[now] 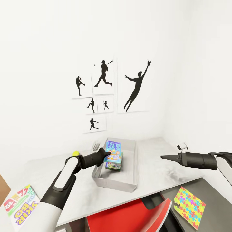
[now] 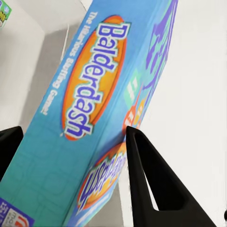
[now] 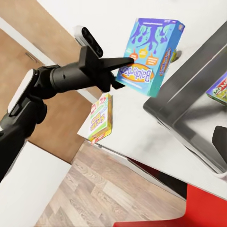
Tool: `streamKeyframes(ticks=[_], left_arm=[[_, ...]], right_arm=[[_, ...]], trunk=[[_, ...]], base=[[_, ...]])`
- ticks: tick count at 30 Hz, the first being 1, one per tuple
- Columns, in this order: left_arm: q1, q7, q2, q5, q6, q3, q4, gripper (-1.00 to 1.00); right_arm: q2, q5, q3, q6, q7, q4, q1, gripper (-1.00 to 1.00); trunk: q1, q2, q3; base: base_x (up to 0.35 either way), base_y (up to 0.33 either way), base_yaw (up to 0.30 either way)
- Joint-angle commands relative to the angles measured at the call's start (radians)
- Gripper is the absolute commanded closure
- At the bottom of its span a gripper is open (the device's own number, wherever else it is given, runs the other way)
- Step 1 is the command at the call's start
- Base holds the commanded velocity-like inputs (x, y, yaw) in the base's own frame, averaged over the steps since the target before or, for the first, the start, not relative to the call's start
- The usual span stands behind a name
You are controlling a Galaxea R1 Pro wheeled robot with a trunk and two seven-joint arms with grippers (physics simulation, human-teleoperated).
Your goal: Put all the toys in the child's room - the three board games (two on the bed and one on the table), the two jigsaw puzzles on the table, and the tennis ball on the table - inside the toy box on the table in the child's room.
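Observation:
My left gripper (image 1: pixel 108 158) is shut on a blue Balderdash board game (image 1: pixel 113 149), held tilted in the air over the pale grey toy box (image 1: pixel 129 183). The left wrist view shows the same box (image 2: pixel 94 109) between the two black fingers (image 2: pixel 156 184). A second green-purple board game (image 1: pixel 113 166) lies inside the toy box. The yellow-green Skip-Bo board game (image 1: pixel 19 204) lies flat near the table's left front edge. The tennis ball (image 1: pixel 75 153) sits behind my left forearm. One jigsaw puzzle (image 1: pixel 189 207) lies on the lower dark section. My right gripper (image 1: pixel 162 157) hovers open, right of the toy box.
A red chair (image 1: pixel 129 216) stands under the table's front edge. The pale table (image 1: pixel 154 167) meets the white wall with black sports silhouettes. A small white device (image 1: pixel 182 146) sits at the far right. From the right wrist camera I see the wooden floor (image 3: pixel 94 189) below the table edge.

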Motion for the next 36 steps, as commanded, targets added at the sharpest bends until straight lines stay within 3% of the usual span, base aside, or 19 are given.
streamKeyframes(ticks=[1,10,19,36], left_arm=[[-0.009,0.02,-0.001,0.007,0.003,0.002,0.009,1.0],[-0.045,0.074,-0.014,0.006,0.0,0.004,0.078,1.0],[-0.077,0.08,-0.027,0.007,-0.001,0.002,0.126,1.0],[-0.087,0.08,-0.031,0.008,-0.002,0.001,0.142,1.0]], right_arm=[[-0.001,0.0,0.001,0.003,0.003,0.001,-0.001,-1.0],[-0.007,0.0,0.001,0.003,0.003,0.003,-0.001,-1.0],[-0.01,0.0,0.0,0.003,0.003,0.004,-0.001,-1.0],[-0.008,-0.004,-0.006,0.003,0.003,0.004,-0.001,-1.0]], trunk=[[0.001,-0.002,-0.002],[0.001,-0.002,-0.002],[0.001,-0.002,-0.002],[0.001,-0.002,-0.002]], base=[[0.0,0.0,-0.002],[0.0,0.0,0.0],[0.0,0.0,0.0],[0.0,0.0,-0.002]])
